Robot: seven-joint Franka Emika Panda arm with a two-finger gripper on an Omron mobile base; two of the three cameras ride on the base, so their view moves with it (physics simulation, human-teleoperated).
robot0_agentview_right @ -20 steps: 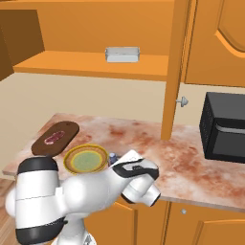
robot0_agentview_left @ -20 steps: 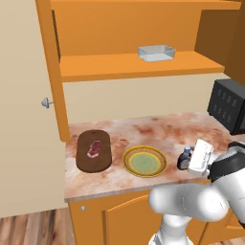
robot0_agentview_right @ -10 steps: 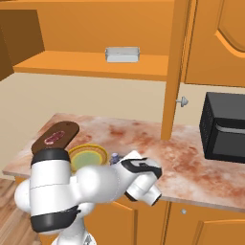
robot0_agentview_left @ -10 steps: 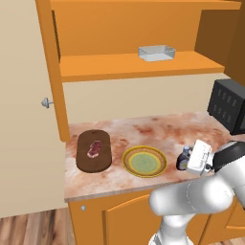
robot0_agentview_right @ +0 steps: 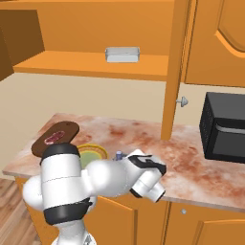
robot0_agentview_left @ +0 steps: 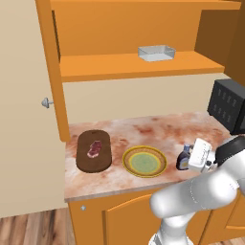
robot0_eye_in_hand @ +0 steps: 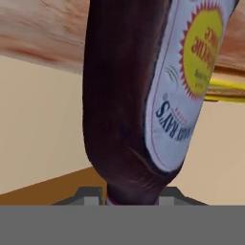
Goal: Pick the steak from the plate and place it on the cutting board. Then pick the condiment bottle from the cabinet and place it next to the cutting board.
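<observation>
The steak point(robot0_agentview_left: 94, 149) lies on the dark cutting board point(robot0_agentview_left: 94, 162) at the counter's left, also seen as steak point(robot0_agentview_right: 52, 139) on cutting board point(robot0_agentview_right: 65, 128). The plate point(robot0_agentview_left: 127, 162) with its pale green centre sits bare just right of the board, plate point(robot0_agentview_right: 98, 149). Right of the plate the condiment bottle point(robot0_agentview_left: 183, 159) stands upright at counter level, with my gripper point(robot0_agentview_left: 188, 161) shut on it from the right. In the hand view the dark bottle point(robot0_eye_in_hand: 129, 95) with its yellow label looms close, its neck between my fingertips point(robot0_eye_in_hand: 91, 195); gripper point(robot0_eye_in_hand: 129, 197). Its cap point(robot0_agentview_right: 118, 154) peeks above my arm.
A clear rectangular tray point(robot0_agentview_left: 156, 52) rests on the shelf of the open orange cabinet point(robot0_agentview_left: 129, 64). The orange door with its round knob point(robot0_agentview_left: 46, 102) stands open at the left. A black microwave point(robot0_agentview_left: 228, 106) occupies the counter's right end.
The hand and bottle have barely moved. The arm's lower links have swung a little, while the bottle stays right of the plate.
</observation>
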